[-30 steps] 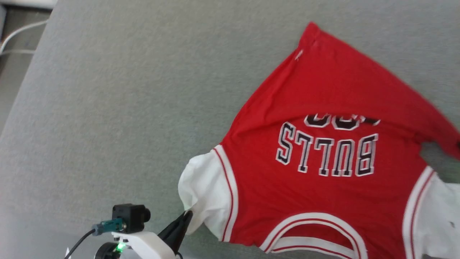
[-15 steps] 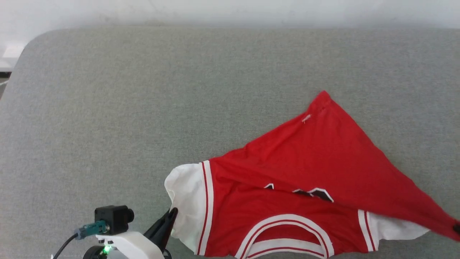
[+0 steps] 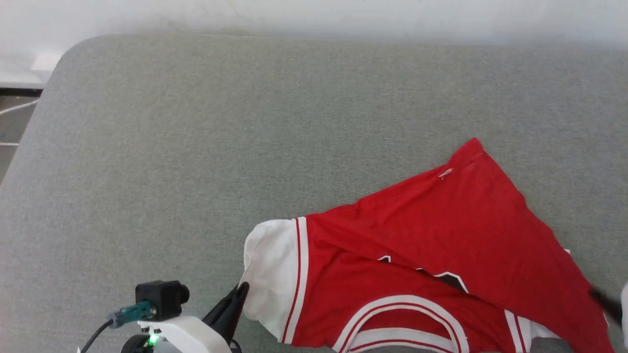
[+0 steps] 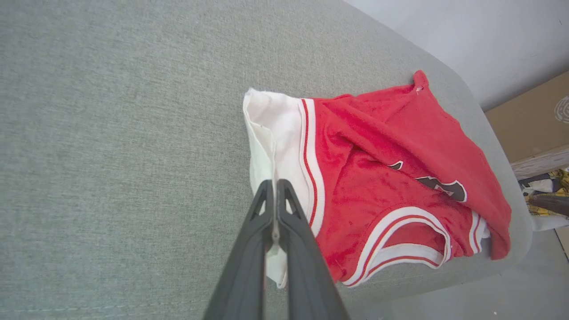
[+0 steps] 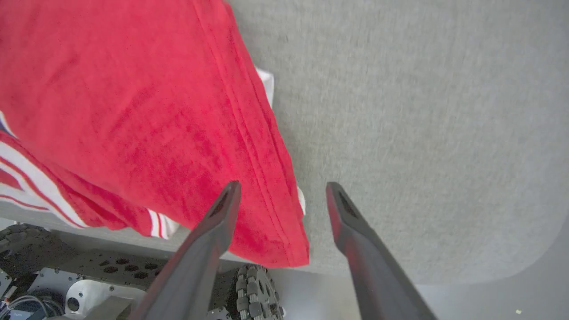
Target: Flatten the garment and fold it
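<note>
Head view: garment (image 3: 441, 230) lettering (image 3: 447, 280) half-hidden, illegible

A grey cloth-covered top (image 3: 196, 147) with rounded corners is carrying a shirt (image 3: 441, 230). The shirt is lying on the near right part of the top, with its collar (image 3: 407, 306) toward the near edge. Its red body is lying folded over itself on a slant, creased rather than flat, and is covering most of the lettering. One red corner is pointing toward the far side. A white sleeve (image 3: 270, 264) is spreading leftward over the grey cloth. At the right, a red hem corner is reaching the top's near edge.
</note>
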Controlling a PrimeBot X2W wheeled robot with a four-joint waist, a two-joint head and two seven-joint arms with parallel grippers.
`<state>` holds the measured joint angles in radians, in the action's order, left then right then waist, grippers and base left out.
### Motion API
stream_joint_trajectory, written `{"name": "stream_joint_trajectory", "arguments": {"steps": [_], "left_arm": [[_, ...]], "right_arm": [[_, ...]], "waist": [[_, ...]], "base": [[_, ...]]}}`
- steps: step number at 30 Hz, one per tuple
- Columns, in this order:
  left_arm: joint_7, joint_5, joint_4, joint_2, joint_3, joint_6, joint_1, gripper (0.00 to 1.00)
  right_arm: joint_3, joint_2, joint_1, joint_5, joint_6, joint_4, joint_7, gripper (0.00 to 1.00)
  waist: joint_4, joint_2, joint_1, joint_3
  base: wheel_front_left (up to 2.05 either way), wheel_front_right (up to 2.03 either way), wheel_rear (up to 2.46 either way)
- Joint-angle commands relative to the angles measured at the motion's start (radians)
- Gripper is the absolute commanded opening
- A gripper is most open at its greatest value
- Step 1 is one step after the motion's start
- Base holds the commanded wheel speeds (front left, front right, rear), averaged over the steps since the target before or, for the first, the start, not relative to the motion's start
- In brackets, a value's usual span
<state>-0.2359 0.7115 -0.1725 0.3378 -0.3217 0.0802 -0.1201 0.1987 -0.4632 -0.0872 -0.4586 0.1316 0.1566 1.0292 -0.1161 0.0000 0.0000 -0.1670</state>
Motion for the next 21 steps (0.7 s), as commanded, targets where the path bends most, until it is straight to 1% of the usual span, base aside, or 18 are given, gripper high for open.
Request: {"name": "stream_joint_trajectory", "arguments": {"steps": [1, 5, 9, 12, 16, 21], "left_arm": [[0.007, -0.007, -0.005, -0.005, -0.002, 0.0, 0.013, 0.0], [0.016, -0.018, -0.022, -0.027, -0.009, 0.022, 0.025, 0.0], [0.025, -0.033, -0.029, -0.059, -0.038, 0.028, 0.048, 0.0], [0.032, -0.037, -0.014, -0.094, -0.071, 0.027, 0.06, 0.0], [0.06, -0.041, 0.031, -0.143, -0.11, 0.013, 0.082, 0.0], [0.085, -0.053, 0.096, -0.185, -0.148, -0.006, 0.116, 0.0]], "right_arm": [[-0.004, -0.008, 0.034, -0.009, -0.001, 0.015, 0.0, 1.0], [-0.054, -0.041, 0.174, -0.029, -0.001, 0.047, 0.004, 1.0], [-0.134, -0.077, 0.315, -0.01, -0.001, 0.012, 0.003, 1.0], [-0.19, -0.09, 0.411, 0.007, -0.001, -0.045, -0.01, 1.0], [-0.262, -0.117, 0.517, 0.027, -0.001, -0.134, -0.021, 1.0], [-0.333, -0.154, 0.622, 0.052, -0.001, -0.25, -0.036, 1.0]], "waist": [[-0.015, 0.0, 0.0, -0.007], [-0.051, 0.0, 0.0, -0.044], [-0.103, 0.0, 0.0, -0.103], [-0.141, 0.0, 0.0, -0.15], [-0.195, 0.0, 0.0, -0.209], [-0.249, 0.0, 0.0, -0.262]], "base": [[0.0, 0.0, 0.0], [0.0, 0.0, 0.0], [0.0, 0.0, 0.0], [0.0, 0.0, 0.0], [0.0, 0.0, 0.0], [0.0, 0.0, 0.0]]}}
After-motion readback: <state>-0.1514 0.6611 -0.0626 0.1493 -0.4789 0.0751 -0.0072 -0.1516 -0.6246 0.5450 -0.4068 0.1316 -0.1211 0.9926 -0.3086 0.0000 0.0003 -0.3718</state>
